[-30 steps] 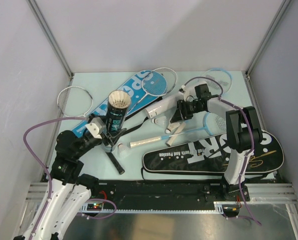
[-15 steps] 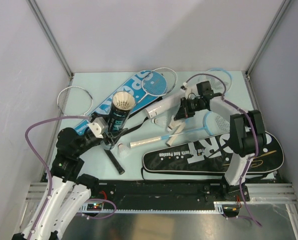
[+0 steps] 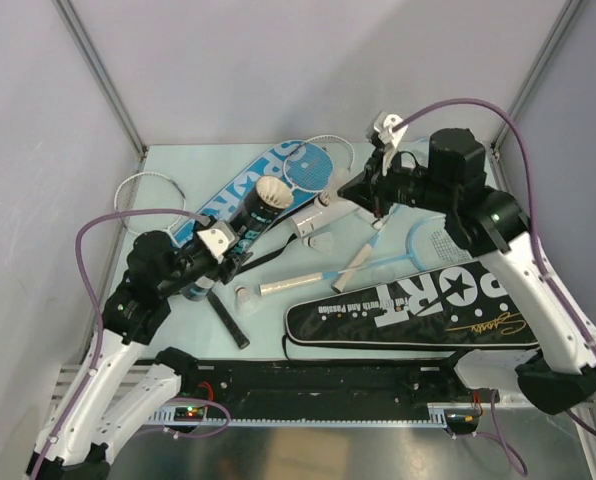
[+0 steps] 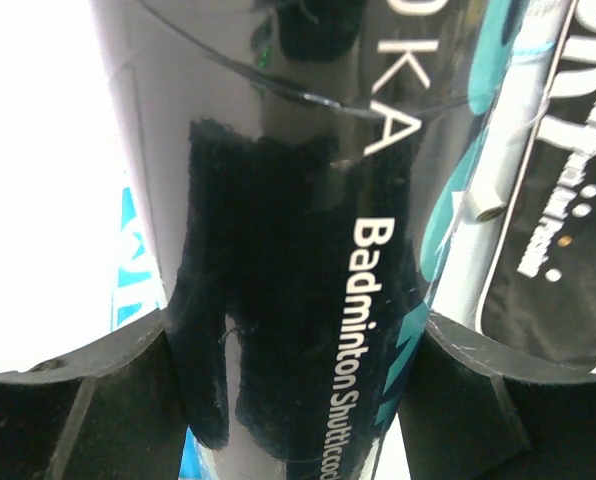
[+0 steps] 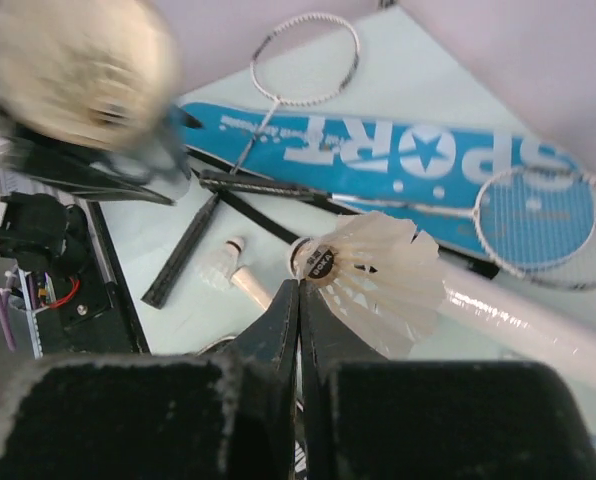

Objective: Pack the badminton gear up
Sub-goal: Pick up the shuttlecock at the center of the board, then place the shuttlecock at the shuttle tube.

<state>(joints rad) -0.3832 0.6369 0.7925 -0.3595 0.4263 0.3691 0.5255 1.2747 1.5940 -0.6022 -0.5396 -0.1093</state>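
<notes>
The black cover (image 3: 418, 310) is being supported flat by the bench (image 3: 208, 165), behind the right end effector (image 5: 298, 290) toward its base. The blue cover (image 3: 278, 165) is being overlapped just beyond the left end effector (image 4: 298, 330). The black tube (image 4: 278, 180) is being gripped, tilted, between that end effector's wide-spread jaws. 1 shuttlecock (image 5: 378, 280) is being pinched at the fully closed right end effector's tips, with the white tube (image 5: 518, 320) beneath.

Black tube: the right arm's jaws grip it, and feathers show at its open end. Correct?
No: the left arm's jaws grip the black tube, as the left wrist view shows. Feathers do show at its open end.
</notes>
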